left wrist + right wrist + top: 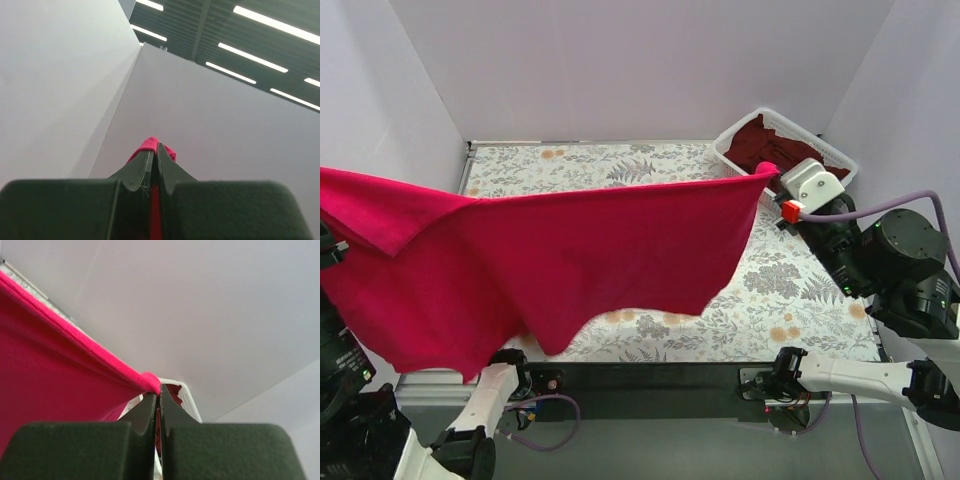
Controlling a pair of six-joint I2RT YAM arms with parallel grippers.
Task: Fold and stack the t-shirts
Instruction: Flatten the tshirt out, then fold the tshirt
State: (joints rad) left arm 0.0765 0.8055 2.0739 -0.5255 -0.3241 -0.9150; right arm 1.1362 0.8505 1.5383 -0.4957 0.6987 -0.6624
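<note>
A bright crimson-red t-shirt [570, 255] hangs stretched in the air above the flowered table, spread between my two grippers. My right gripper [772, 176] is shut on its right corner near the basket; in the right wrist view the cloth [75, 375] runs left from the shut gripper [160, 390]. My left gripper is out of the top view at the far left; in the left wrist view this gripper [155, 150] is shut on a red fold [150, 144] and points up at the walls. A dark maroon t-shirt [765, 140] lies in the basket. No teal-blue shirt is in view.
A white plastic mesh basket [832, 150] stands at the table's back right corner, right behind my right gripper; its rim also shows in the right wrist view [187, 400]. White walls enclose the flowered table [790, 300] on three sides.
</note>
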